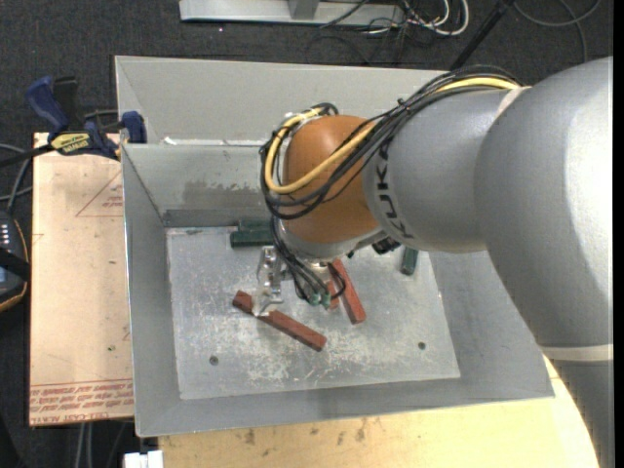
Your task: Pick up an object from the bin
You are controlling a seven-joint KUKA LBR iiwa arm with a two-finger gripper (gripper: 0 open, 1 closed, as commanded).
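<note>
The pincer [267,286], clenched or released I cannot tell, hangs mid-bin [195,359] with the left end of a long red-brown stick [244,303] at its seven o'clock, so it should probably centre squarely over that stick before closing.

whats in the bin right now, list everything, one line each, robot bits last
bin: 1, grey metal, centre of view
long stick: 1, reddish-brown, flat on the floor, in front of the gripper
short stick: 1, reddish-brown, floor, partly under the wrist
block: 1, dark green, by the back wall
small piece: 1, dark teal, right side, partly hidden by the arm
gripper: 1, metallic, low over the floor
orange cover: 1, on the wrist
arm: 1, grey, from the right
</note>
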